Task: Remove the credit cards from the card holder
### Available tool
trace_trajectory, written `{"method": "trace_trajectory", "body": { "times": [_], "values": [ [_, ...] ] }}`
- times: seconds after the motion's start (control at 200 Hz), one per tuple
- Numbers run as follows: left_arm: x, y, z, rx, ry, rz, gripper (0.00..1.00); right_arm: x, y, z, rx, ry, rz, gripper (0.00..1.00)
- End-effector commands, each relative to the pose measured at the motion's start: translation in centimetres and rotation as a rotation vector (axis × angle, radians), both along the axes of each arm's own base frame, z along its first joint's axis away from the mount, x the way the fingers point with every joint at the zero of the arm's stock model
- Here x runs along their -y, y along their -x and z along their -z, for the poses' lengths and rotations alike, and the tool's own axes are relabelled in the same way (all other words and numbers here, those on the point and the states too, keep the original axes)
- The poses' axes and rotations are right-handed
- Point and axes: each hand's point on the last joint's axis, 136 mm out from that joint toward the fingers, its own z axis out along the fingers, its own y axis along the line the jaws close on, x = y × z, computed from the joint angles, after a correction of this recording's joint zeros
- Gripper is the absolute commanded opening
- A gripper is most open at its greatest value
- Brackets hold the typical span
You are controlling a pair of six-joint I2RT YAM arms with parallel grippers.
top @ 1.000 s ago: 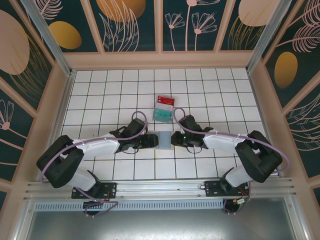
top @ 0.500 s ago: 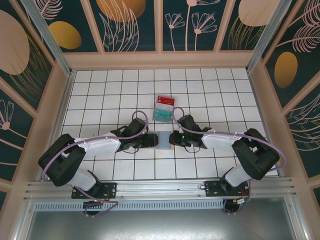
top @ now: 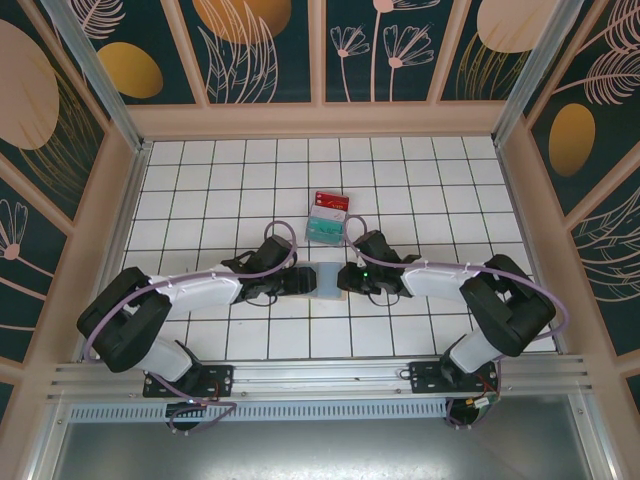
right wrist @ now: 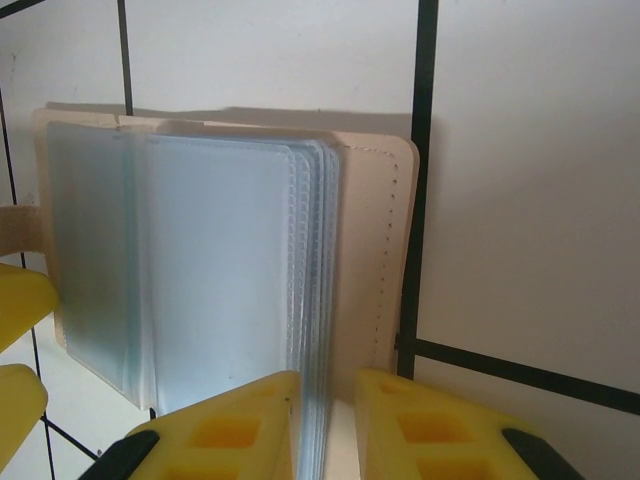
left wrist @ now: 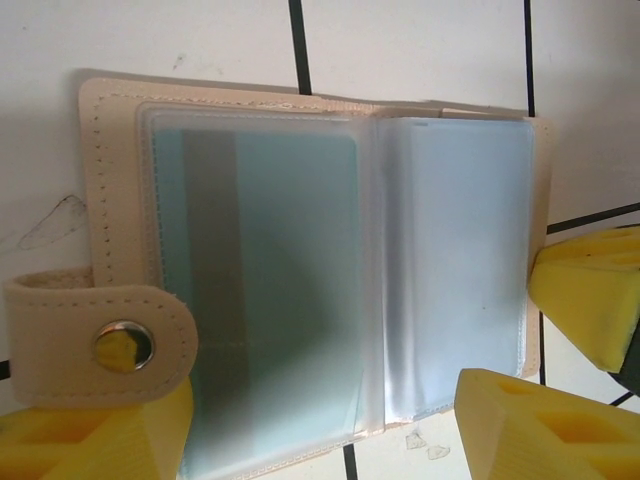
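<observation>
The left arm (top: pixel 190 295) and right arm (top: pixel 450 280) reach low and inward, with their wrists facing each other. The left gripper (left wrist: pixel 320 405) has its fingers spread wide. The right gripper (right wrist: pixel 325 390) has its fingers nearly together, over the edges of the card holder's sleeves.

Top external camera: above and behind the arms, facing down on the whole table (top: pixel 400 170). Wrist cameras: just behind the left pincer (top: pixel 307 283) and right pincer (right wrist: pixel 325 425), facing forward, very close. All views share the card holder (left wrist: pixel 110 230) ahead of both.
</observation>
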Motion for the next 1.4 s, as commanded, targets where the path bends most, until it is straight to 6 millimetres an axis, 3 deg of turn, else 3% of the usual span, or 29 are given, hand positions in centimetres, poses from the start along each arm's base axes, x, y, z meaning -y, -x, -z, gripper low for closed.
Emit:
{"method": "trace_trajectory", "body": {
  "times": [0.0, 0.31, 0.646, 0.786, 0.901, 1.216, 1.396],
  "values": [
    [0.9, 0.4, 0.4, -0.015, -0.003, 0.046, 0.71, -1.0, -0.2, -0.4, 0.002, -0.023, -0.008, 0.22],
    [3.0, 1.0, 0.5, -0.029, 0.012, 0.121, 0.7, -1.2, -0.1, -0.4, 0.0, -0.019, -0.013, 0.22],
    [5.5, 0.7, -2.1, 0.013, 0.101, 0.193, 0.7, -1.2, -0.2, -0.3, 0.001, -0.015, -0.013, 0.22],
    [4.9, 0.4, -3.8, 0.067, 0.11, 0.17, 0.7, -1.2, -0.3, -0.3, 0.003, -0.012, -0.013, 0.22],
    [3.4, -0.1, -3.9, 0.091, 0.063, 0.114, 0.69, -1.3, -0.3, -0.2, 0.001, -0.014, -0.015, 0.22],
    [-0.9, -0.1, -0.8, 0.067, -0.121, 0.023, 0.69, -1.5, -0.4, -0.3, 0.002, -0.014, -0.021, 0.22],
    [-1.4, 0.2, 0.1, 0.048, -0.15, 0.025, 0.69, -1.5, -0.3, -0.2, 0.0, -0.014, -0.021, 0.22]
  ]
}}
